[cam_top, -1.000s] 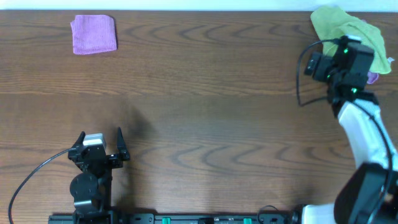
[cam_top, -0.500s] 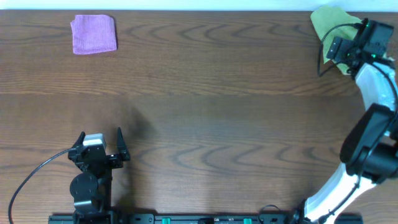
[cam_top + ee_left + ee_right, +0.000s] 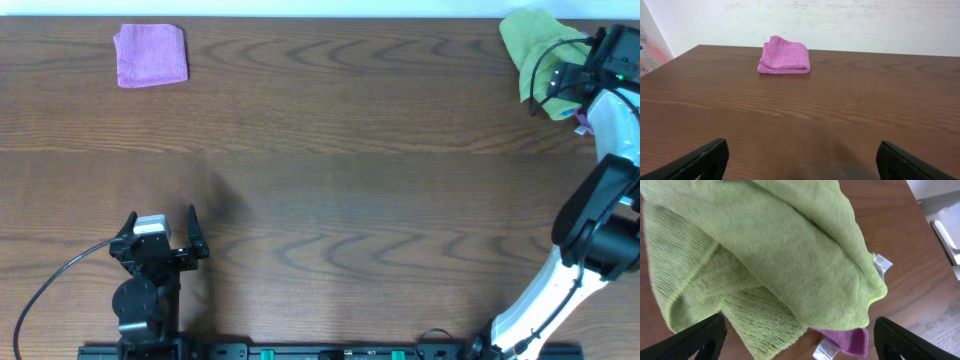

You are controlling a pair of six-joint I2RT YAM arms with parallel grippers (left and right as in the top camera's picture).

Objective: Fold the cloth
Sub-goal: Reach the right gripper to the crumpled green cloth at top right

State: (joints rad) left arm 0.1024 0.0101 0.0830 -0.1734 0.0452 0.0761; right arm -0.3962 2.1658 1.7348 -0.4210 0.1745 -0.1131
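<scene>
**Right wrist.** The right gripper (image 3: 800, 334) is spread wide, its two dark fingertips at the lower corners of the view, and it has hold of nothing. Below it lies the cloth (image 3: 765, 245), a soft lime-green microfibre with a fine ribbed weave. It is crumpled into thick, overlapping folds, with a hemmed edge running across its left part. A small white tag (image 3: 881, 262) sticks out at its right edge. A purple piece (image 3: 846, 339) of similar fabric pokes out from under its lower edge, with a second white label (image 3: 824, 351) beside it. The table (image 3: 900, 295) shows at the right as dark brown wood grain.

**Left wrist.** The left gripper (image 3: 805, 161) is also fully spread and empty, with its black fingertips at the bottom corners. It is held well above the bare wood. Far ahead a purple cloth (image 3: 785, 56) lies folded into a neat, thick rectangle with rounded edges. Behind the table is a plain white wall (image 3: 865, 25).

**Overhead.** The cloth sits bunched at the far right corner of the table, partly under the right arm's black wrist. The fingers there cannot be made out from above. The purple cloth lies flat at the far left corner, well apart from everything else. The left gripper is held near the front edge on the left, its fingers splayed.
</scene>
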